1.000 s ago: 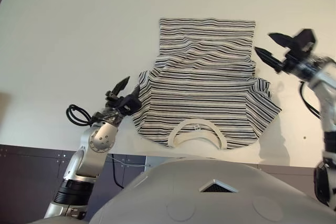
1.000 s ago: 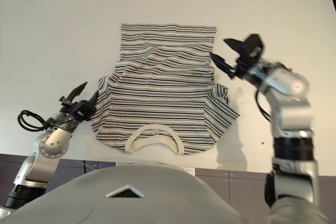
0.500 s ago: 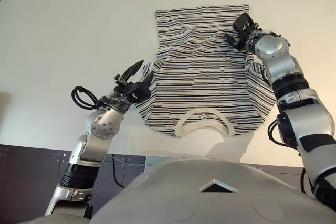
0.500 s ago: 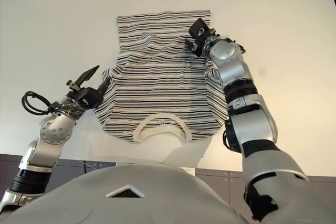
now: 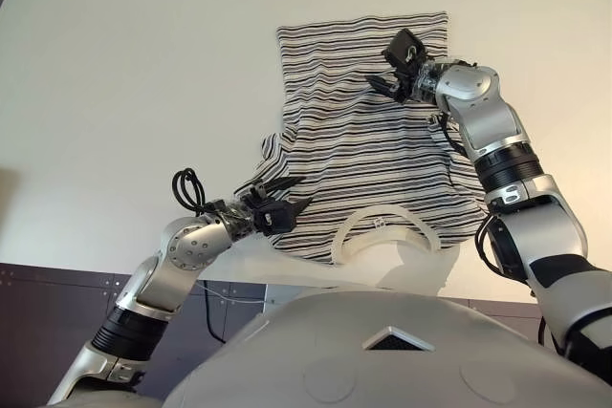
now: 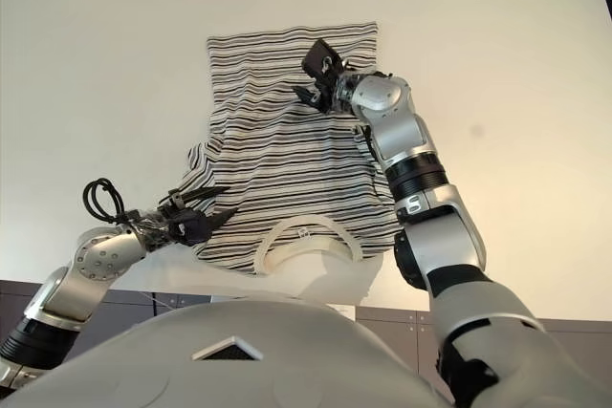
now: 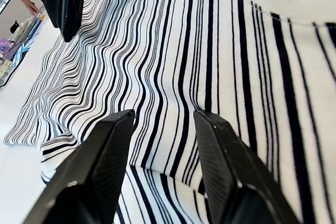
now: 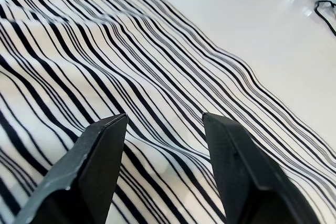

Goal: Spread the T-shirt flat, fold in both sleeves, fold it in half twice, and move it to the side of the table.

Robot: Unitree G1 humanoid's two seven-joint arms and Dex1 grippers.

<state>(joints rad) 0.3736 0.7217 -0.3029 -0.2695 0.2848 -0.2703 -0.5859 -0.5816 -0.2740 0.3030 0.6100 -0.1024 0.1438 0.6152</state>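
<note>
T-shirt (image 5: 363, 140), striped, lies on the white desk (image 5: 143, 74) with its collar (image 5: 387, 236) toward the robot and its hem at the far end. The body is still rippled across the middle and the left sleeve is bunched against its side.

A second ago the right claw (image 5: 381, 86) hung over bare desk off the shirt's right edge; it has since swung inward and now sits over the far half of the cloth, by the creases. Its fingers (image 8: 100, 166) are partly open with nothing between them but stripes below.

The left claw (image 5: 292, 196) was just beside the left sleeve. It has drawn nearer the robot and in over the near left edge, fingers (image 7: 105, 166) also partly open and low over the fabric. Whether they touch it cannot be told.

Both arms have thus closed in on the shirt without gripping, which suggests the spreading step is still in hand, with smoothing or a pinch to come.
</note>
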